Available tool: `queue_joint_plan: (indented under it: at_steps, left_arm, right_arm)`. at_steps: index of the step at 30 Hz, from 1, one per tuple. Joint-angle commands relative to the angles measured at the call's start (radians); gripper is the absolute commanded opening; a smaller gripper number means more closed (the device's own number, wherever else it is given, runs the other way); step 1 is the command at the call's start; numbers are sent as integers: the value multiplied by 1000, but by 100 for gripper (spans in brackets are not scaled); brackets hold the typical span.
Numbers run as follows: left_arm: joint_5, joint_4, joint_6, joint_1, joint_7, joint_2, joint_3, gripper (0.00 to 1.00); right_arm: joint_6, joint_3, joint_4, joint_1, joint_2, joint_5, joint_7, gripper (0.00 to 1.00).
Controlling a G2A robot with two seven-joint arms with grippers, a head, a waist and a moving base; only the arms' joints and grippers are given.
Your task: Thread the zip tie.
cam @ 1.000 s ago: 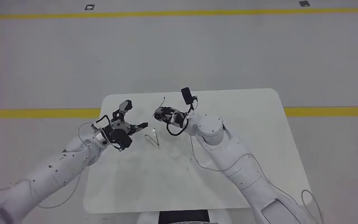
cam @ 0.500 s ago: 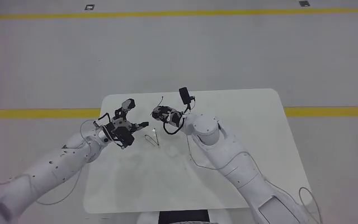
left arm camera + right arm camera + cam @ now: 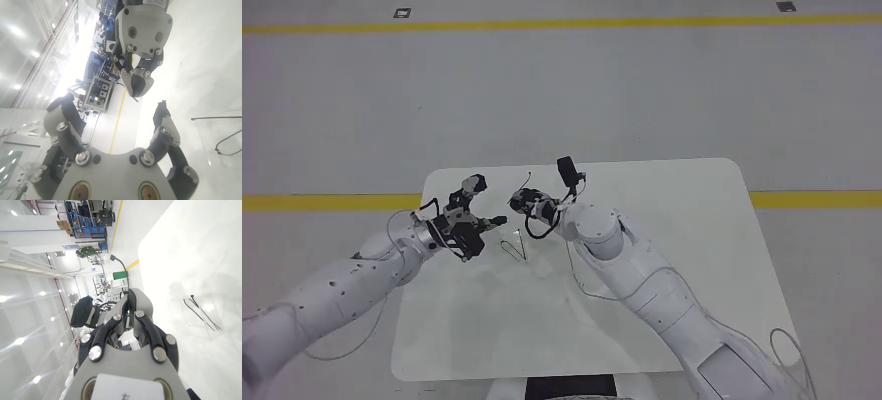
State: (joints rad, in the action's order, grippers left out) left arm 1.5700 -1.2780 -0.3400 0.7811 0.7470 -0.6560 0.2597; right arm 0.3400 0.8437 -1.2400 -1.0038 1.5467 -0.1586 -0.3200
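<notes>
Right claw [image 3: 136, 94] is pinching the zip tie [image 3: 124, 268], left claw [image 3: 111, 106] is gaping at its 9 o'clock, so the floppy tip is likely slipping past.

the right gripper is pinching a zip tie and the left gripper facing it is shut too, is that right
No: the left gripper is open, its fingers spread wide, as the left wrist view shows. The right gripper does pinch a zip tie, and the left one faces it.
</notes>
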Motion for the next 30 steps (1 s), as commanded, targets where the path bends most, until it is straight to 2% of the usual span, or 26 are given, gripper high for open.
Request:
queue_joint_plan:
  at_steps: [1,3,4,6,7,10,13,18,30]
  left_arm:
    - [0,0,0,-18,-7,2,-24,84]
    - [0,-1,0,-31,-14,2,-41,67]
    - [0,-1,0,-39,-19,3,-51,64]
    - [0,-2,0,-51,-23,4,-66,48]
    - [0,-2,0,-56,-25,4,-73,45]
    - [0,-2,0,-71,-33,6,-90,40]
    - [0,-2,0,-71,-34,7,-90,37]
    - [0,2,0,-72,-35,7,-90,38]
    - [0,11,0,-71,-37,4,-90,27]
  right_arm:
    - [0,-6,11,7,4,-20,10,0]
    - [0,-11,20,12,7,-31,21,0]
    - [0,-14,23,16,9,-38,27,0]
    - [0,-18,27,20,10,-46,35,0]
    - [0,-20,27,21,11,-50,38,0]
    - [0,-23,28,24,11,-60,48,0]
    - [0,-27,26,26,10,-68,54,0]
    - [0,-31,20,27,7,-79,57,0]
    - [0,-21,-14,14,-7,-112,33,0]
